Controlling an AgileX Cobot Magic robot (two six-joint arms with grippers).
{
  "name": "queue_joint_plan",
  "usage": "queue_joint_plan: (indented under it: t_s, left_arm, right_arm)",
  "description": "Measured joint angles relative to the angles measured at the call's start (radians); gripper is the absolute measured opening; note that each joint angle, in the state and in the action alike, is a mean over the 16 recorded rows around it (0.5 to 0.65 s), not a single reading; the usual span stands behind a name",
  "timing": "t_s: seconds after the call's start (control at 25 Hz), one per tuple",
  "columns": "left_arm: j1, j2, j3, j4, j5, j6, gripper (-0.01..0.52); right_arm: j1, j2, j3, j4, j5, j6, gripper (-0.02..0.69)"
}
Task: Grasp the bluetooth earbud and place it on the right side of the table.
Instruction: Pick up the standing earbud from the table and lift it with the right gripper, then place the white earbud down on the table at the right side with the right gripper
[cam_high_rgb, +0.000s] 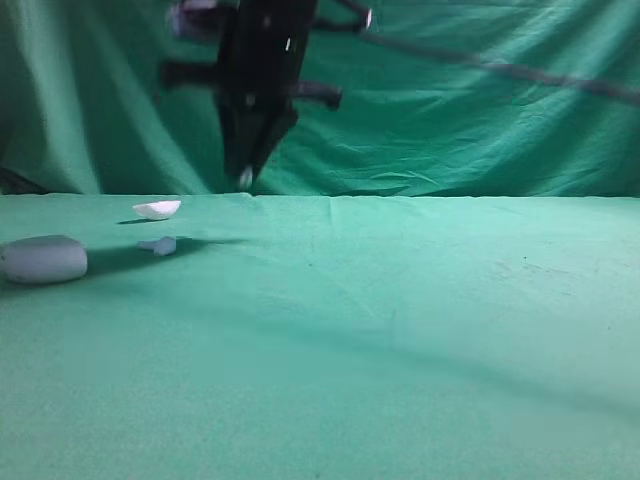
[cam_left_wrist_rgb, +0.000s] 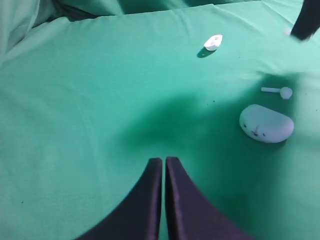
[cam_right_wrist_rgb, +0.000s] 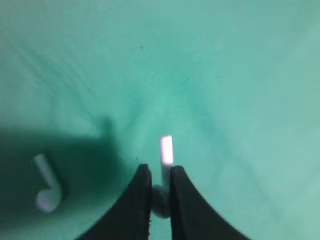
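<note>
My right gripper is shut on a white bluetooth earbud; its stem sticks out past the fingertips. In the exterior view this gripper hangs high over the back left of the table, with the earbud at its tip. A second earbud lies on the cloth below and to the left, and shows in the exterior view and the left wrist view. My left gripper is shut and empty above bare green cloth.
A white oval case lies at the far left, also in the left wrist view. A white half-shell piece lies behind it, also in the left wrist view. A green curtain hangs behind the table.
</note>
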Motion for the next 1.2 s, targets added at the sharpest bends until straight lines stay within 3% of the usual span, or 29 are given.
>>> queue_joint_plan:
  t_s: [0.32, 0.6, 0.96, 1.2]
  left_arm:
    - [0.0, 0.0, 0.0, 0.0, 0.0, 0.0, 0.0]
    - [0.0, 0.0, 0.0, 0.0, 0.0, 0.0, 0.0]
    - [0.0, 0.0, 0.0, 0.0, 0.0, 0.0, 0.0]
    - [0.0, 0.0, 0.0, 0.0, 0.0, 0.0, 0.0]
  right_arm:
    - [-0.093, -0.267, 0.091, -0.057, 0.071, 0.045, 0.091]
    - [-0.232, -0.574, 0.437, -0.111, 0.038, 0.098, 0.091]
    - [-0.386, -0.848, 1.111, -0.127, -0.255, 0.141, 0.091]
    - [-0.423, -0.847, 1.384, -0.124, -0.507, 0.149, 0.091]
